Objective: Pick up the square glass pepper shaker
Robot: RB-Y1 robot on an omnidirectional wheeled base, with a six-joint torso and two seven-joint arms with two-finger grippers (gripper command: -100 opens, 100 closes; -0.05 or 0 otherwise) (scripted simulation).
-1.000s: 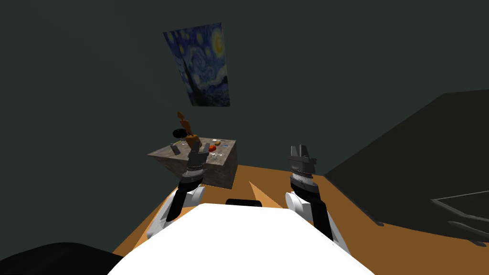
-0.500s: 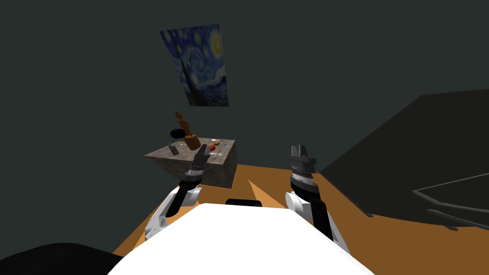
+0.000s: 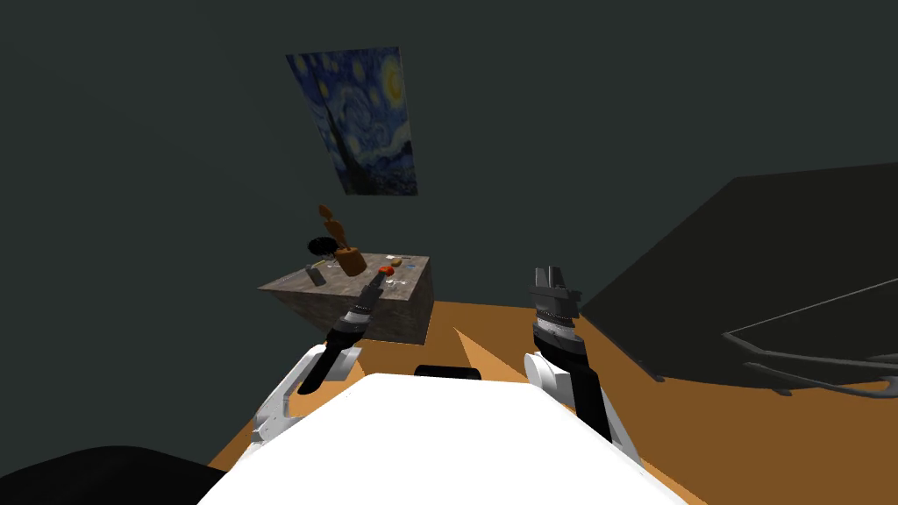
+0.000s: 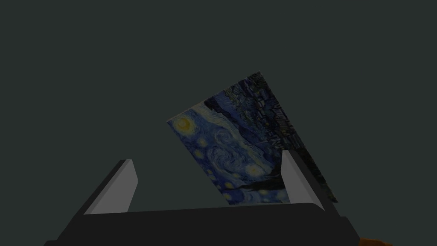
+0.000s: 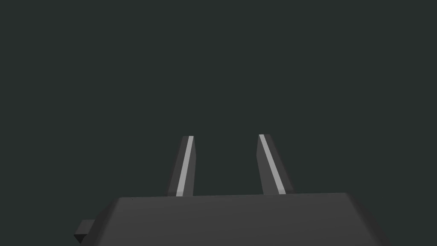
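Observation:
The pepper shaker (image 3: 316, 274) is one of the small clear glass things near the front right corner of the stone-like table (image 3: 351, 302). My left arm reaches out in front of me, still short of the table. Its gripper (image 3: 380, 277) is still well short of the shaker and the small red thing by it. In the left wrist view that gripper (image 4: 206, 156) is open, with nothing between its fingers (image 4: 123, 183). My right gripper (image 3: 551, 279) is held up at the right, away from the table. Its fingers (image 5: 187, 164) stand a narrow gap apart on nothing.
Also on the table are a brown wooden piece (image 3: 348, 259), a black object (image 3: 320, 244) behind it and a small beige item (image 3: 396, 261). A starry painting (image 3: 359, 123) hangs on the dark wall. A large dark slab (image 3: 754, 280) rises at the right over the orange floor (image 3: 491, 337).
My left arm has moved in front of me, its gripper turning, still short of the table. The whole head view has shifted slightly left. The right arm has kept still.

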